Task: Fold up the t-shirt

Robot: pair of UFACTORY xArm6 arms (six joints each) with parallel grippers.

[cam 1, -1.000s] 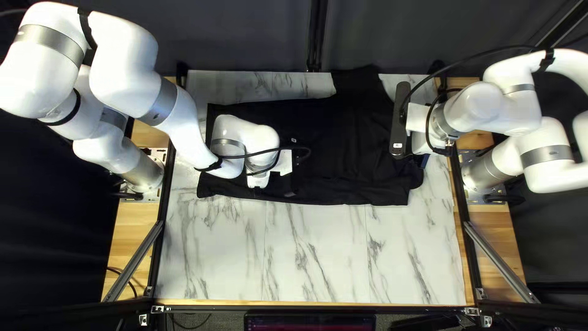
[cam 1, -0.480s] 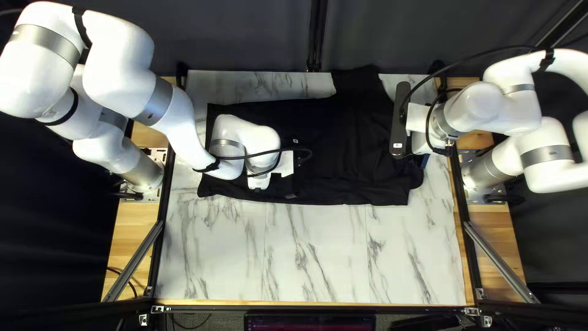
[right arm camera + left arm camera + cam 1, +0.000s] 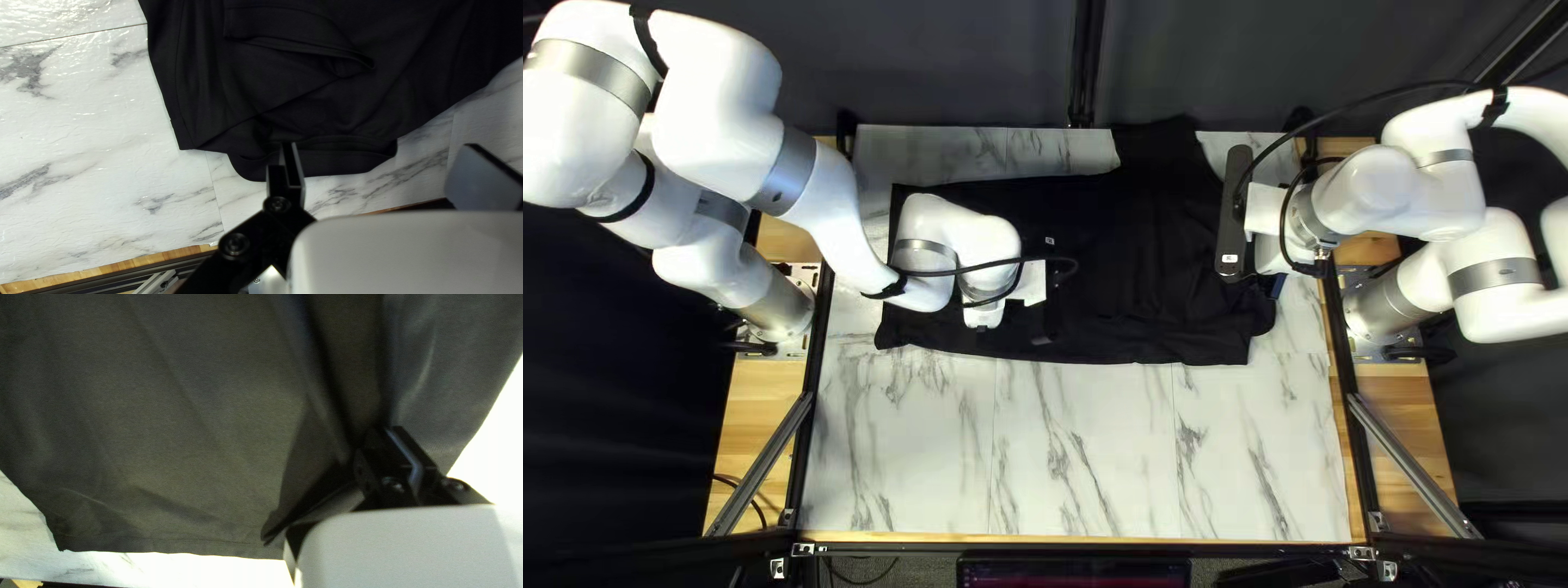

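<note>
The black shirt (image 3: 1133, 250) stretches lengthwise across the table (image 3: 1089, 468), collar (image 3: 348, 163) beside the right gripper (image 3: 384, 152), its fingers wide apart. Nearer the hem (image 3: 163, 544), the left gripper (image 3: 393, 430) clamps shirt fabric, a pinch likely bound across the long axis toward the far side.

We flank a T-shirt (image 3: 1133, 245) on our table (image 3: 1089, 468).
Our left arm's base (image 3: 782, 303) stands at the table's left edge, our right arm's base (image 3: 1380, 307) at its right; between them the shirt lies nearer the far edge, in front of the curtain (image 3: 958, 65).
</note>
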